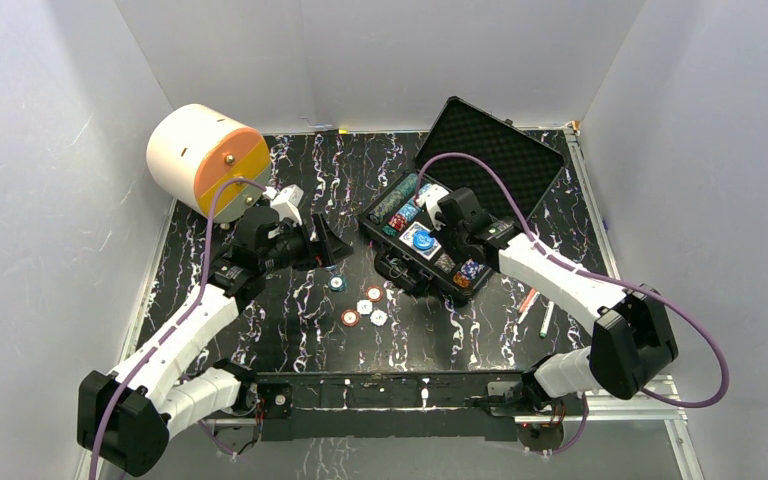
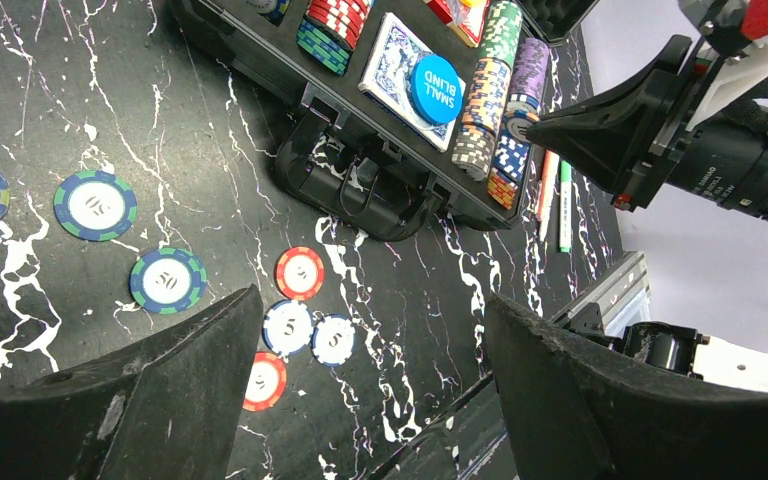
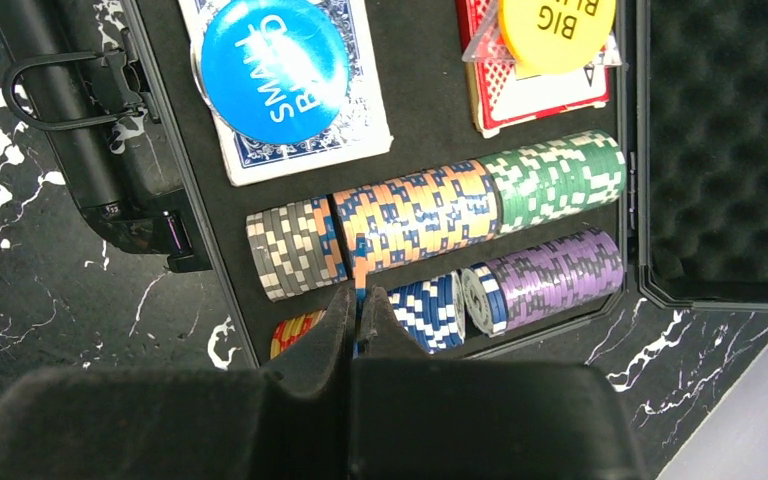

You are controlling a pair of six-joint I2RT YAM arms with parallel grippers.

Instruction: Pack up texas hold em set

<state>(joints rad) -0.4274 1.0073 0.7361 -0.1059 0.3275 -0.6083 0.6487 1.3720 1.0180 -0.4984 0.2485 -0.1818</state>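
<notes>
The black case (image 1: 392, 262) lies open at centre right, its foam lid (image 1: 490, 150) leaning back. It holds rows of chips (image 3: 415, 215), a blue deck under a blue SMALL BLIND button (image 3: 274, 70), and a red deck under a yellow BIG BLIND button (image 3: 555, 20). Several loose chips lie on the table left of the case: a teal one (image 1: 336, 283), red ones (image 1: 374, 293) and white ones (image 1: 364, 306). My left gripper (image 2: 370, 300) is open and empty, above the table beside the loose chips (image 2: 288, 326). My right gripper (image 3: 358, 300) is shut, tips just over the case's front chip row beside the blue stack (image 3: 425, 310).
A white-and-orange round drawer unit (image 1: 205, 160) stands at the back left. A red pen (image 1: 527, 303) and a green pen (image 1: 546, 318) lie right of the case. White walls enclose the black marbled table (image 1: 290, 340). A metal rail runs along the near edge.
</notes>
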